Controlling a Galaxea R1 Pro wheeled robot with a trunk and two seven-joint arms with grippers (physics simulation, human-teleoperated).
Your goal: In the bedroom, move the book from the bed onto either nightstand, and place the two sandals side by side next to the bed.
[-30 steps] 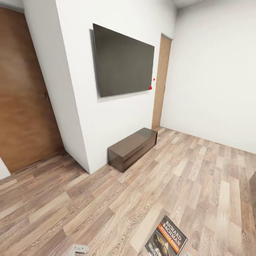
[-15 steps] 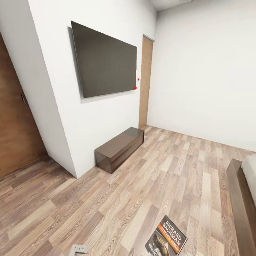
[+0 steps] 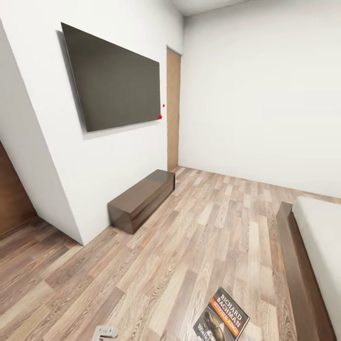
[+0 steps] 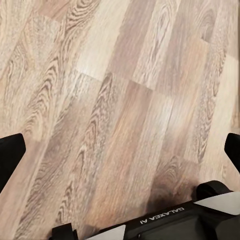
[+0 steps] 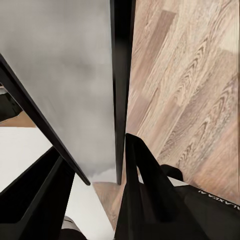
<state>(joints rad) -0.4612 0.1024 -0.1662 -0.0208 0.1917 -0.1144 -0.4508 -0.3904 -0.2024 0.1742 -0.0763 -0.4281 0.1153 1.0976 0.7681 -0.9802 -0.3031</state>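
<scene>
The book (image 3: 221,319), dark grey with an orange band and white "Richard Bachman" lettering, hangs over the plank floor at the bottom of the head view. In the right wrist view its thin body (image 5: 75,75) runs between the two black fingers, and my right gripper (image 5: 92,155) is shut on it. My left gripper (image 4: 120,150) is open over bare floor with nothing between its fingers. A grey part of the left arm (image 3: 105,332) pokes in at the bottom edge. The bed (image 3: 299,265), with a dark brown frame and pale mattress, lies along the right side.
A low dark brown cabinet (image 3: 142,199) stands against the white wall under a wall-mounted black screen (image 3: 113,80). A tan door (image 3: 173,109) sits in the far corner, and brown wood panelling (image 3: 12,199) at the far left. Open plank floor (image 3: 213,227) stretches between cabinet and bed.
The whole view has swung to the right: the screen, cabinet and door have slid left and the bed has come into the picture. The book keeps its place at the bottom.
</scene>
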